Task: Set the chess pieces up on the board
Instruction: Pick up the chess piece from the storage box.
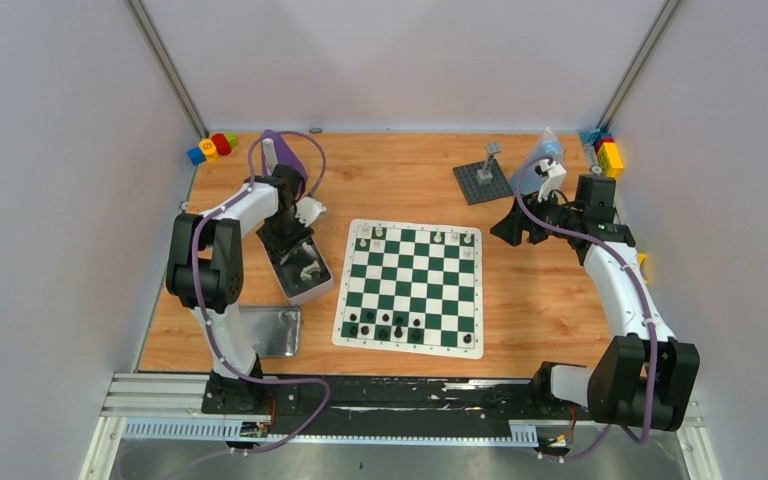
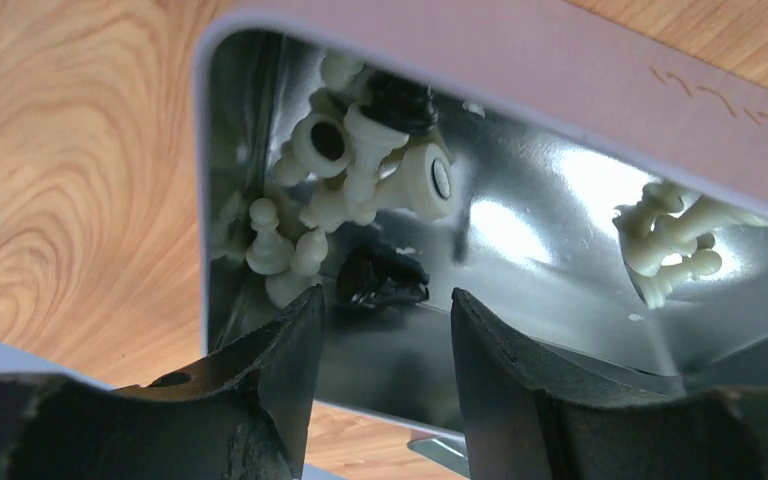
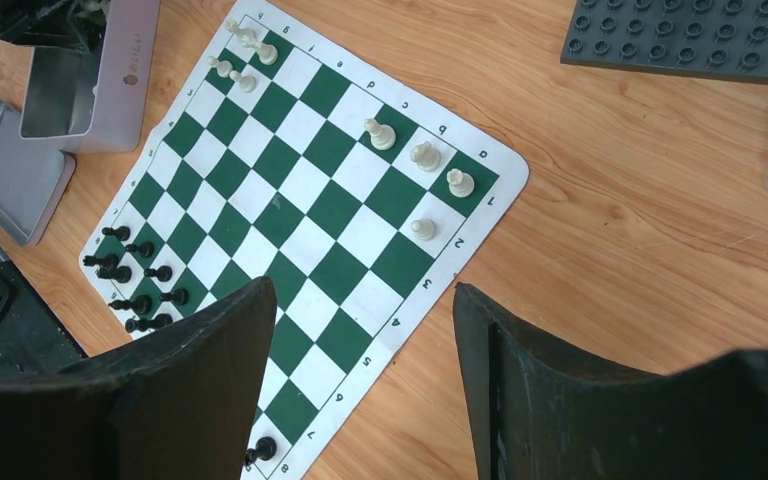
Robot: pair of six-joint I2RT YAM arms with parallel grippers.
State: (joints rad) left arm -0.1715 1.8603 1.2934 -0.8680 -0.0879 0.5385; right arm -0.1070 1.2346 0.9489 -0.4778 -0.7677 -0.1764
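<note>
The green-and-white board (image 1: 409, 283) lies mid-table. Several white chess pieces (image 3: 422, 155) stand on its far rows and several black ones (image 3: 135, 275) on its near rows, with one lone black piece (image 3: 263, 448) at a near corner. More white pieces (image 2: 360, 170) and black pieces (image 2: 380, 280) lie loose in an open metal tin (image 1: 303, 272) left of the board. My left gripper (image 2: 388, 297) hangs open just above the tin's inside, holding nothing. Over bare wood by the board's right edge, my right gripper (image 3: 362, 288) is open and empty.
The tin's shiny lid (image 1: 265, 330) lies flat near the left arm's base. A dark grey baseplate (image 1: 482, 180) with a post sits behind the board. Coloured blocks sit in the far left corner (image 1: 212, 147) and the far right corner (image 1: 605, 150).
</note>
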